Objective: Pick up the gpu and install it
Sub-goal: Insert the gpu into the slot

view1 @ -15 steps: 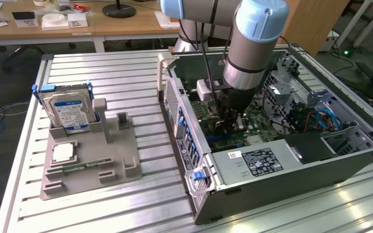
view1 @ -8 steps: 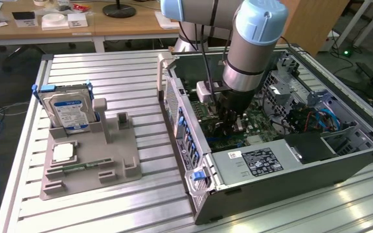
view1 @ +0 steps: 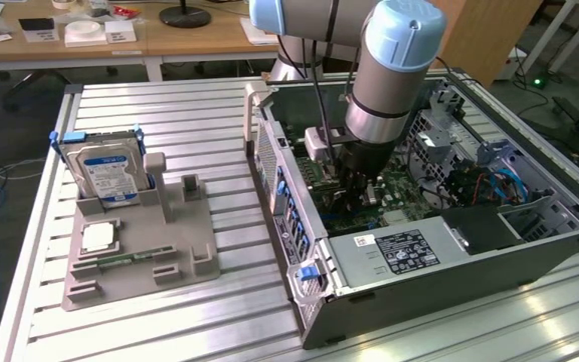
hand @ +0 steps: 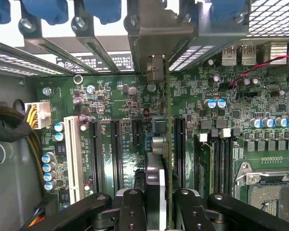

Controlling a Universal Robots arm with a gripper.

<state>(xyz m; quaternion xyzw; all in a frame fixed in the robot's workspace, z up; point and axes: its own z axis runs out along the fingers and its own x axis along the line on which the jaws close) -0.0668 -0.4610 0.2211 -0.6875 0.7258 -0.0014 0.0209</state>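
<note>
My gripper [view1: 358, 188] reaches down inside the open computer case [view1: 304, 302], over the green motherboard [hand: 111, 96]. Its black fingers [hand: 132, 204] are shut on the gpu [hand: 168, 139]. The wrist view shows the card edge-on, a thin dark line running away from the fingers. Its pale metal bracket [hand: 156, 43] sits at the far end, against the case's rear slot openings. The card stands upright over the black expansion slots [hand: 116, 154], in line with the slot beside the memory sockets. I cannot tell whether its edge touches the slot.
A grey fixture tray [view1: 139, 256] on the slatted table holds a silver hard drive with a blue label [view1: 108, 170] and a small green memory stick [view1: 124, 259]. Inside the case are the power supply [view1: 400, 253], a white slot [hand: 73, 154], the CPU socket [hand: 269, 190] and cable bundles [hand: 9, 125].
</note>
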